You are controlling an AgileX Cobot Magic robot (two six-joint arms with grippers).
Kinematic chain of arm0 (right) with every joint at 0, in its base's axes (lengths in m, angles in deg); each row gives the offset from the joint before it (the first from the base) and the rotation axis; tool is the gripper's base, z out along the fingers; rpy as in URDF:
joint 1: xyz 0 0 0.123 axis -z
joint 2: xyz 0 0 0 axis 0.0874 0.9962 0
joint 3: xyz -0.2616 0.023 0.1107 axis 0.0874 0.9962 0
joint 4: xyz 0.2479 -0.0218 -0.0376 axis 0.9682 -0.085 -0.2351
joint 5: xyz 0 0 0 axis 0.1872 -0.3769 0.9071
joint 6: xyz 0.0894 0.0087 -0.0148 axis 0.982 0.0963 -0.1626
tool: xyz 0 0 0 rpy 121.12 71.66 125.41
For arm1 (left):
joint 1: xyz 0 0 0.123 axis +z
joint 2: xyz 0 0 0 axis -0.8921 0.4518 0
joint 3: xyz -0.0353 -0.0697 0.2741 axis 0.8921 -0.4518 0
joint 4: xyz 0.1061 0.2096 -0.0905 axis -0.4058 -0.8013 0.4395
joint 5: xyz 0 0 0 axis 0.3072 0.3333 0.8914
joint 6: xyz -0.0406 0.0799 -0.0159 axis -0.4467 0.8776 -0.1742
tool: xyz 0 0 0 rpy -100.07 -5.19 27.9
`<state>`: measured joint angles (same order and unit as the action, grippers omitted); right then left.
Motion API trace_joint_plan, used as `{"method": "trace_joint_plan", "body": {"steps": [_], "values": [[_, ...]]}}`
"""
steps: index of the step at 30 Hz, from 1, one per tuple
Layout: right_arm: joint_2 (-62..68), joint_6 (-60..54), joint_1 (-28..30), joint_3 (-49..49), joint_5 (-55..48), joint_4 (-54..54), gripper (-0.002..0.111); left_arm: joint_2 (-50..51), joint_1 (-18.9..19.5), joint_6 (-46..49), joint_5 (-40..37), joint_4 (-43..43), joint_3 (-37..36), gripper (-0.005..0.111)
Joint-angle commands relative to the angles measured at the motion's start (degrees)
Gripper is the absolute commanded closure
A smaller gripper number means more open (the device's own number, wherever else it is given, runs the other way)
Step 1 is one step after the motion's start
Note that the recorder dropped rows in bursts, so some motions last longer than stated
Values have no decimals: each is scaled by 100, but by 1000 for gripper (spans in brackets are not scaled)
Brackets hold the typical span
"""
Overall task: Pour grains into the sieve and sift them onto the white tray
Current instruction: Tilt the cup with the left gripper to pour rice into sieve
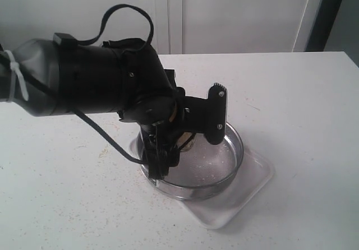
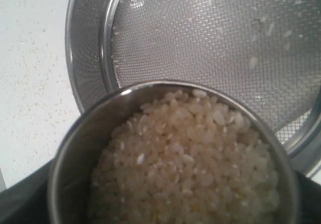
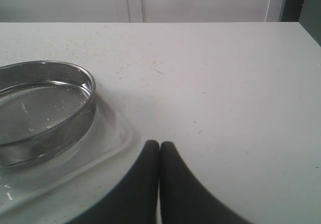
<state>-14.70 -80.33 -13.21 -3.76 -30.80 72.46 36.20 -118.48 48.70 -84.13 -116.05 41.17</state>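
Note:
My left gripper [image 1: 188, 139] is shut on a small steel cup [image 2: 85, 128] and holds it over the near-left part of the sieve [image 1: 224, 166]. The cup is heaped with pale beige grains [image 2: 185, 153]. The sieve [image 2: 200, 38] is a wide steel ring with a mesh bottom, and only a few stray grains [image 2: 253, 62] lie on the mesh. It rests on the white tray [image 1: 255, 180]. My right gripper [image 3: 159, 146] is shut and empty, low over the table beside the tray [image 3: 108, 143] and the sieve [image 3: 45, 108]. The exterior view does not show it.
Fine specks are scattered over the white tabletop [image 1: 291, 104]. The black left arm [image 1: 84, 76] reaches in from the left and hides the sieve's left rim. A white wall [image 1: 235, 14] stands behind the table.

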Motion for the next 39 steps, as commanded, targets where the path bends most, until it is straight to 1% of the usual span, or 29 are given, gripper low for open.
{"method": "trace_joint_plan", "body": {"steps": [1,8,13,22,26,31,39], "values": [[-38,7,-8,24,29,-46,108,67,-21,17,-17,-90,35,107],[-38,7,-8,24,29,-46,108,92,-21,17,0,-227,35,107],[-38,7,-8,24,29,-46,108,92,-21,219,-10,-225,35,107],[-38,7,-8,24,29,-46,108,92,-21,281,-10,-225,35,107],[-38,7,-8,24,29,-46,108,92,-21,591,-10,-252,35,107],[-38,7,-8,24,29,-46,108,92,-21,736,-10,-521,35,107],[-38,7,-8,24,29,-34,108,92,-21,747,1,-622,35,107]]}}
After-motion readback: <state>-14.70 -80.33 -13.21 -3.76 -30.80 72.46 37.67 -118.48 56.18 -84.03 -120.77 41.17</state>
